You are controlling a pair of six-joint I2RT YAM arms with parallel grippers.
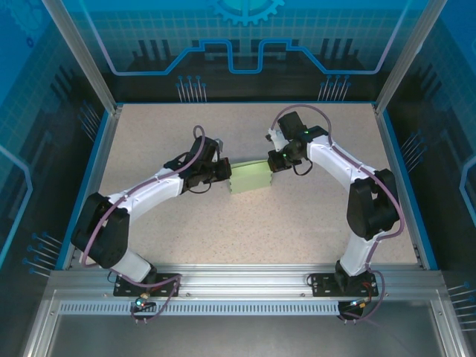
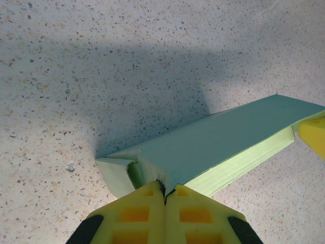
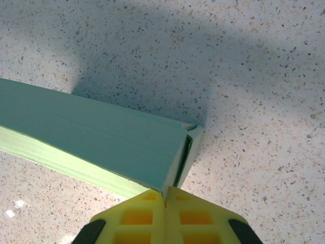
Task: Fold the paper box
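Speckled table (image 1: 297, 223); left hand (image 1: 227, 172), right hand (image 1: 274, 162) facing inward, each pinched onto a paper box (image 1: 249, 178) end.

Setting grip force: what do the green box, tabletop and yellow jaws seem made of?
The paper box: thin matte card, going by its sharp creases and thin edges. The table: hard speckled surface, stone-look laminate or composite; unclear which. Jaws of the left gripper: matte yellow, moulded with recessed pockets, probably plastic or rubber.
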